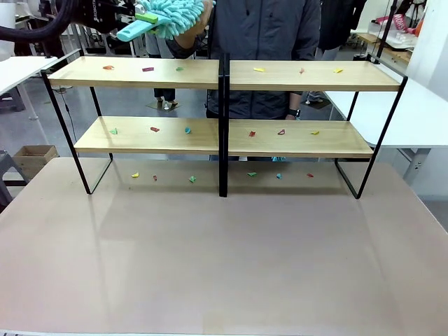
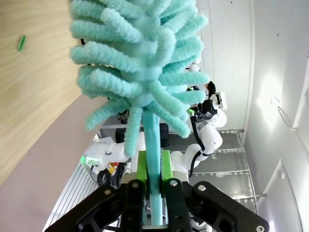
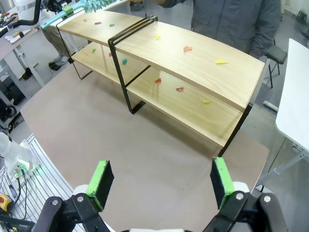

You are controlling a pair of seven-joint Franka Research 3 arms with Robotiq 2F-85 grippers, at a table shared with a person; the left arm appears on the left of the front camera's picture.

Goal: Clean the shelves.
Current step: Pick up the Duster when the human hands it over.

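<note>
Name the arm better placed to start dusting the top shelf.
Left. The left jaws are shut on the duster, held above the shelves' left section; the right jaws stand open and empty, back over the table.

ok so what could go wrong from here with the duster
1. The left hand holds the duster right by the person behind the shelves; a wide swing might hit them.
2. Sweeping scraps off the top board may just drop them onto the lower board or the table, where more lie.
3. The frame looks thin; a hard push could shift it.
</note>
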